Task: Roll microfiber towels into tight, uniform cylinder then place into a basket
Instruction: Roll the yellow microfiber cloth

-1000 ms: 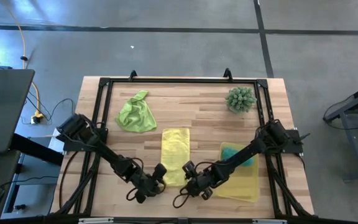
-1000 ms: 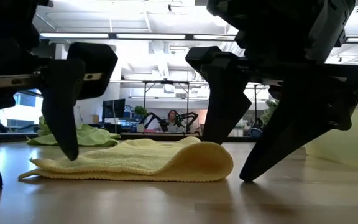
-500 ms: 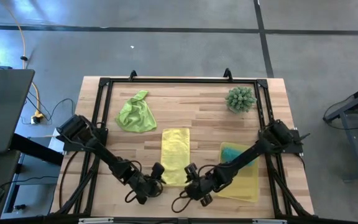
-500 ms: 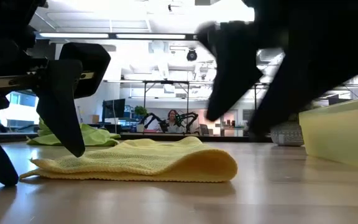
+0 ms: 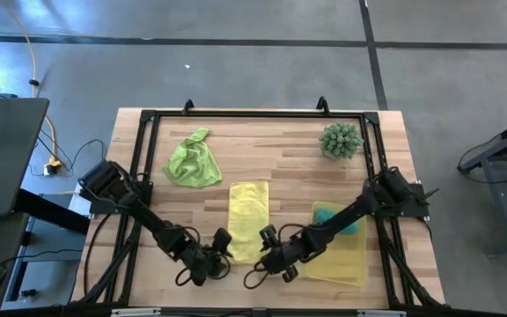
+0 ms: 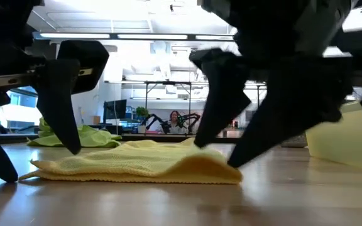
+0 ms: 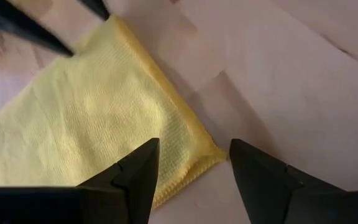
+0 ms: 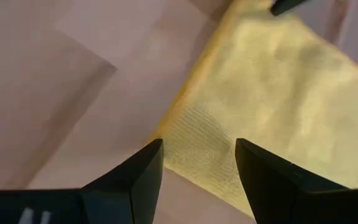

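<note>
Straddling the near corners of the flat, fuzzy yellow microfiber towel (image 5: 247, 207), left gripper (image 7: 191, 171) and right gripper (image 8: 197, 165) stood spread (nothing pinched), probably poised to begin rolling.

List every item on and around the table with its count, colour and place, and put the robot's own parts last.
Flat fuzzy yellow towel: one, yellow, table's near middle, between both hands.
Crumpled lime green towel: one, lime, far left.
Teal towel: one, teal, inside the tray.
Shallow translucent yellow plastic tray: one, yellow, near right.
Spiky green ball-shaped plant: one, green, far right.
Wooden table: one, light wood.
Left hand: open, at the yellow towel's near left corner.
Right hand: open, at its near right corner.
</note>
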`<action>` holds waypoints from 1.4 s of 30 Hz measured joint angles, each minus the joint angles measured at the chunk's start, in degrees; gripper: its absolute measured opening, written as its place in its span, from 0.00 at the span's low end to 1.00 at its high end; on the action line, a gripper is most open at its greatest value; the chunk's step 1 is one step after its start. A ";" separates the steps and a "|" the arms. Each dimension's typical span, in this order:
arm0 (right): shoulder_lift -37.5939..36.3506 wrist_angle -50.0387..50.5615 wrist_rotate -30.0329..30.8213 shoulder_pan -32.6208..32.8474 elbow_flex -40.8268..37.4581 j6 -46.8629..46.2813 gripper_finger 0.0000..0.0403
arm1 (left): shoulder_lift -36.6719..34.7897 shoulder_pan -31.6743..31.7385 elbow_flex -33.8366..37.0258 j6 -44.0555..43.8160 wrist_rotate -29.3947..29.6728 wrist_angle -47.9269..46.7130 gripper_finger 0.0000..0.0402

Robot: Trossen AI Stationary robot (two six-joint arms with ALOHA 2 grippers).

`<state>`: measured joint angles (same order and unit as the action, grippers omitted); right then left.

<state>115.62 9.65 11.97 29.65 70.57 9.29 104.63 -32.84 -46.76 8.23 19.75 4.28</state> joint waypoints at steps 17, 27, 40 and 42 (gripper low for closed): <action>2.15 -1.32 -3.88 -0.42 0.56 -5.88 0.48 | 0.98 3.91 -0.05 -15.53 -11.39 -1.94 0.47; 2.54 6.41 -6.70 -0.35 5.38 -4.21 0.48 | 0.98 3.89 0.02 -16.83 -11.52 -2.05 0.47; 5.91 4.47 -4.61 0.17 5.65 -3.72 0.47 | 1.02 3.80 0.04 -23.85 -11.13 -1.98 0.44; 5.95 5.34 -4.64 0.19 5.68 -5.13 0.44 | 1.02 3.72 0.04 -24.92 -11.05 -1.98 0.41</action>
<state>121.57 14.99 7.33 29.85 76.26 4.16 105.65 -29.11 -46.72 -16.69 8.70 2.31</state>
